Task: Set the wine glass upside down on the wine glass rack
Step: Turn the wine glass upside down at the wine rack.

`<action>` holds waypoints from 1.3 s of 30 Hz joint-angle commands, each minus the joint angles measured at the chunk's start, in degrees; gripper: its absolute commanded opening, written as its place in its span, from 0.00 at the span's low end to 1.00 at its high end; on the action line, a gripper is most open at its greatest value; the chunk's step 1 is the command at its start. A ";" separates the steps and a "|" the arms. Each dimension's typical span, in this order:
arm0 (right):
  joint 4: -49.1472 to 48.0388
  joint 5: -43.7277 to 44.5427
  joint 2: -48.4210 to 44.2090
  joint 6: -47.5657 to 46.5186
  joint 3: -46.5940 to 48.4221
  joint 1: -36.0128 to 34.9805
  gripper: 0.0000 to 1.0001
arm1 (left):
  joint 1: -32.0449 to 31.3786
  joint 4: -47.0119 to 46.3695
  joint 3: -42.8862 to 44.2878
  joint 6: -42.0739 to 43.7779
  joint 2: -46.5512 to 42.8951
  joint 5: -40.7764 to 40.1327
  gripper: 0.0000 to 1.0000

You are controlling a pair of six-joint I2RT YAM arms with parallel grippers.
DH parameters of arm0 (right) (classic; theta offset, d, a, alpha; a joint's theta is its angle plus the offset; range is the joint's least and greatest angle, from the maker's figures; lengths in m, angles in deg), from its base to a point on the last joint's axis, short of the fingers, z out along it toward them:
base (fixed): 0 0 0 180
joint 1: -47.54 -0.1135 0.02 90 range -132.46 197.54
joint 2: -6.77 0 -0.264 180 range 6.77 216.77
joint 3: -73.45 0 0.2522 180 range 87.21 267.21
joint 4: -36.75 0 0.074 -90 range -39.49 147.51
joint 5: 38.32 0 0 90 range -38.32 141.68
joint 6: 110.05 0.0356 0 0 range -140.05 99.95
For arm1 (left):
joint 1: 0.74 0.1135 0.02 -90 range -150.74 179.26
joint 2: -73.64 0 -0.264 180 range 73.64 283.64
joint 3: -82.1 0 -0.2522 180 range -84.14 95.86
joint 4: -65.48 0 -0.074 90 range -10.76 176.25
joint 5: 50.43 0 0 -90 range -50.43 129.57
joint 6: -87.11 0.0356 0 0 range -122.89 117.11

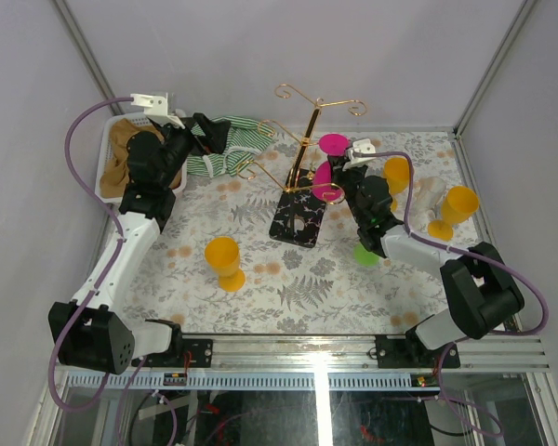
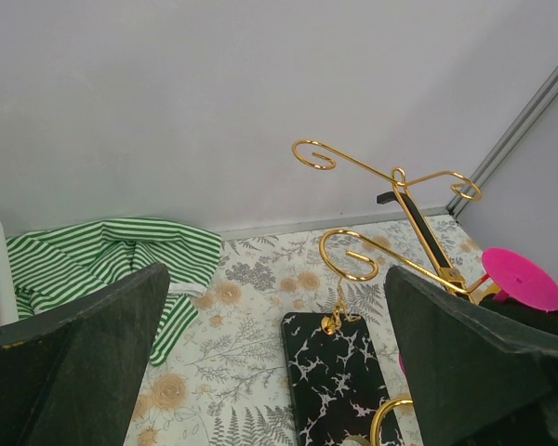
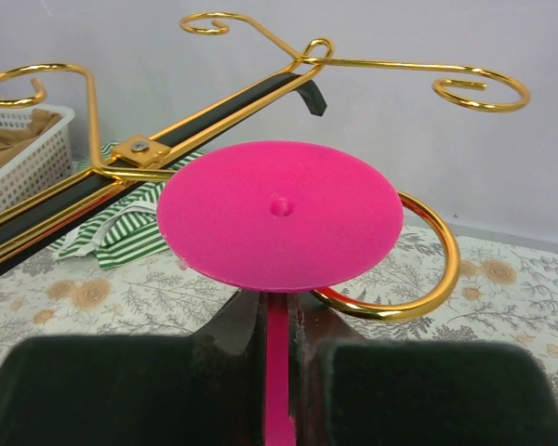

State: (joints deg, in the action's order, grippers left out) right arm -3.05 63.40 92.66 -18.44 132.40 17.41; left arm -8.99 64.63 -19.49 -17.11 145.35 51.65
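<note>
My right gripper [image 3: 279,381] is shut on the stem of a pink wine glass [image 3: 279,214], held upside down with its round foot on top. In the top view the glass [image 1: 332,144] hangs beside the post of the gold wine glass rack [image 1: 309,130], above its black speckled base [image 1: 298,221]. A curled gold hook [image 3: 434,269] shows just under the foot's right edge; whether the stem sits inside it I cannot tell. My left gripper [image 2: 277,362] is open and holds nothing, hovering left of the rack [image 2: 418,218] near the back.
A yellow glass [image 1: 225,260] stands at front left. Two more yellow glasses [image 1: 397,174] [image 1: 454,210] and a green one [image 1: 365,255] are at the right. A green striped cloth [image 1: 231,149] and a white basket [image 1: 109,158] lie at back left.
</note>
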 commanded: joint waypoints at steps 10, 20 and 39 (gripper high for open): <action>-4.63 9.90 0.11 -1.80 3.22 0.07 0.00 | 0.08 -4.24 -0.32 0.51 0.12 -0.52 1.00; -3.98 14.11 -1.80 -1.62 1.29 0.03 0.00 | 0.12 -4.38 -0.45 0.42 0.27 -0.47 1.00; -3.00 16.26 -4.72 -1.31 -4.25 0.07 0.00 | 0.08 -4.39 -0.57 0.50 0.34 -0.59 1.00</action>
State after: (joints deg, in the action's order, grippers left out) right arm -5.50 76.26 90.67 -19.41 129.28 17.10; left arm -8.99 64.44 -19.58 -17.11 145.74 51.65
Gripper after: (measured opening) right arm 0.059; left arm 0.996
